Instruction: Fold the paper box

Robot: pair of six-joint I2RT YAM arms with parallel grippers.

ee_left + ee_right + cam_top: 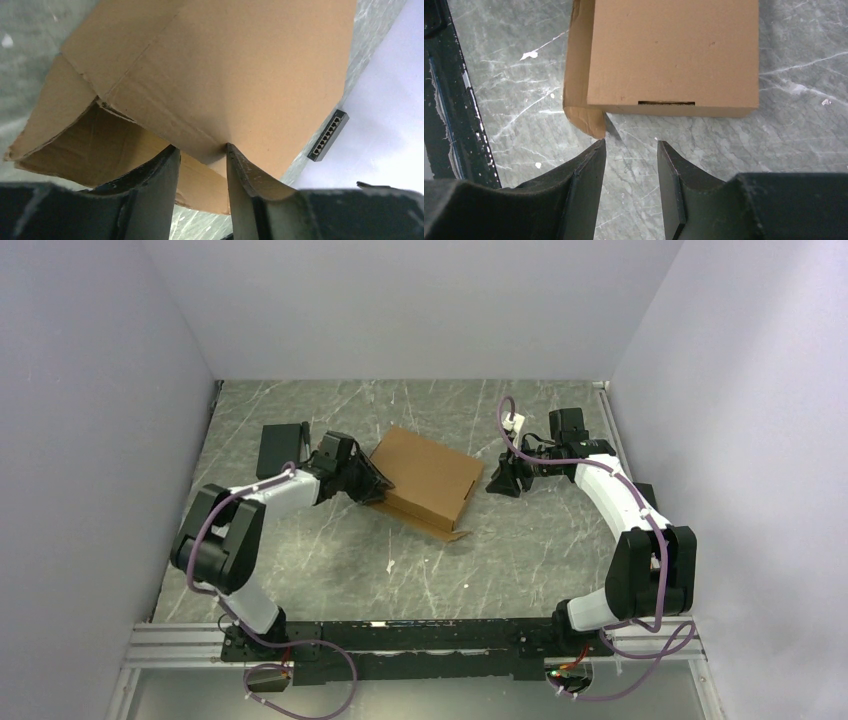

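Note:
The paper box is a brown cardboard mailer lying mid-table with its lid down; a loose flap sticks out at its near edge. My left gripper is at the box's left corner. In the left wrist view the box fills the frame, and my left gripper has its jaws part-way apart. Both fingertips touch cardboard, and a lower layer shows between them. I cannot tell whether they pinch it. My right gripper stands open just right of the box, with only bare table between its fingers.
A black flat square object lies behind the left arm near the left wall and a small strip with ports shows in the left wrist view. A small white scrap lies on the marbled table. A dark strip runs down the left of the right wrist view.

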